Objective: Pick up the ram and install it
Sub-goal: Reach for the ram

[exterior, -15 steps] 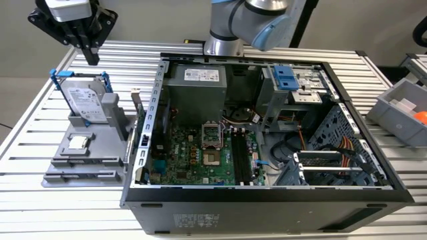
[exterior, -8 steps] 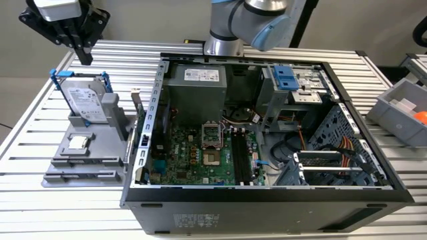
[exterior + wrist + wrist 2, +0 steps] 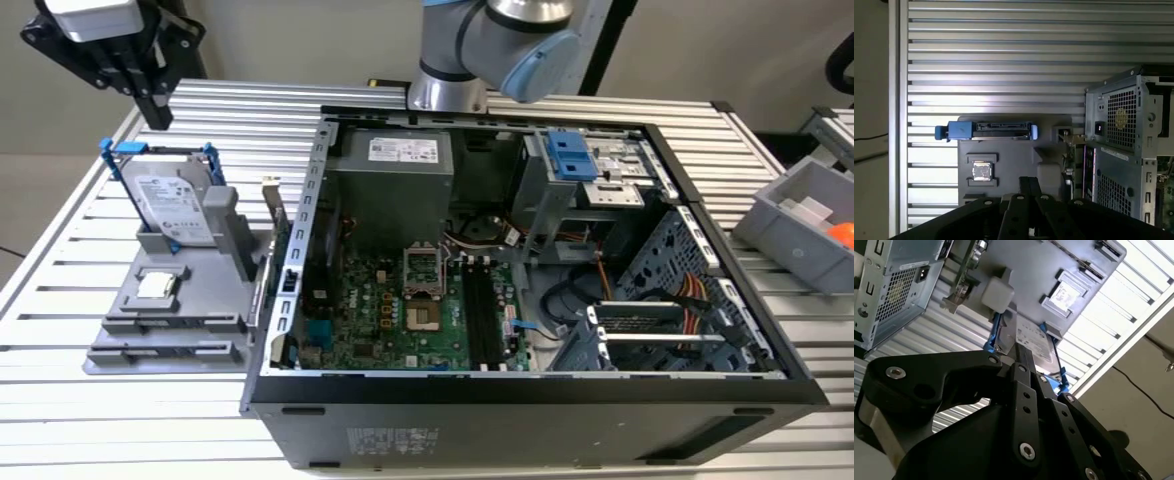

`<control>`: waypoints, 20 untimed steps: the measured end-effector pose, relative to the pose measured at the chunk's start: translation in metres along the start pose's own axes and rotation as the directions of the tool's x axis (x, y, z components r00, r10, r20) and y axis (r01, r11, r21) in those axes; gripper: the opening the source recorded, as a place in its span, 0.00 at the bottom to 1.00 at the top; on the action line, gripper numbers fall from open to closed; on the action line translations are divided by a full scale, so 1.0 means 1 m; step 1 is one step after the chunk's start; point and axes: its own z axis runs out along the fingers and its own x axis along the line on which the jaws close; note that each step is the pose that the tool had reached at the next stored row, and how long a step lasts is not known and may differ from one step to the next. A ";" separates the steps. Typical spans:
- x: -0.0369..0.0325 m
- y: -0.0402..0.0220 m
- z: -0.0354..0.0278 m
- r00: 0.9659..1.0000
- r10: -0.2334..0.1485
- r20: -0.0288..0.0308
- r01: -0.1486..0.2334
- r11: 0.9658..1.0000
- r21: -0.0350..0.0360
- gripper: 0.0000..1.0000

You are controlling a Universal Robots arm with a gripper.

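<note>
The ram (image 3: 278, 238) is a thin strip lying in a long holder at the front of the grey fixture (image 3: 187, 325), close to the open computer case (image 3: 534, 390). Neither wrist view clearly shows its gold contacts or green edge. My gripper (image 3: 158, 116) hangs high above the table's far corner on the exterior view's left, well above the fixture and apart from the ram. Its black fingers (image 3: 1021, 351) (image 3: 1029, 182) are shut together with nothing between them. The black memory slots (image 3: 481, 318) lie on the green motherboard inside the case.
A silver hard drive in a blue frame (image 3: 174, 205) (image 3: 986, 131) stands upright on the fixture, with a small square silver chip (image 3: 158, 285) (image 3: 981, 171) in front of it. A grey bin (image 3: 801, 225) sits at the exterior view's right. The arm's base (image 3: 461, 60) stands behind the case.
</note>
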 end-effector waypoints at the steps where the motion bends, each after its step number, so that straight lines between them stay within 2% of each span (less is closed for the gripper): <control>1: 0.0014 0.0000 0.0000 1.000 0.000 0.000 0.000 1.000 0.000 0.00; 9: 0.0129 0.0000 -0.0002 1.000 0.000 -0.006 0.000 1.000 0.000 0.00; 20: 0.0134 -0.0018 -0.0003 1.000 0.000 -0.006 0.000 1.000 0.000 0.00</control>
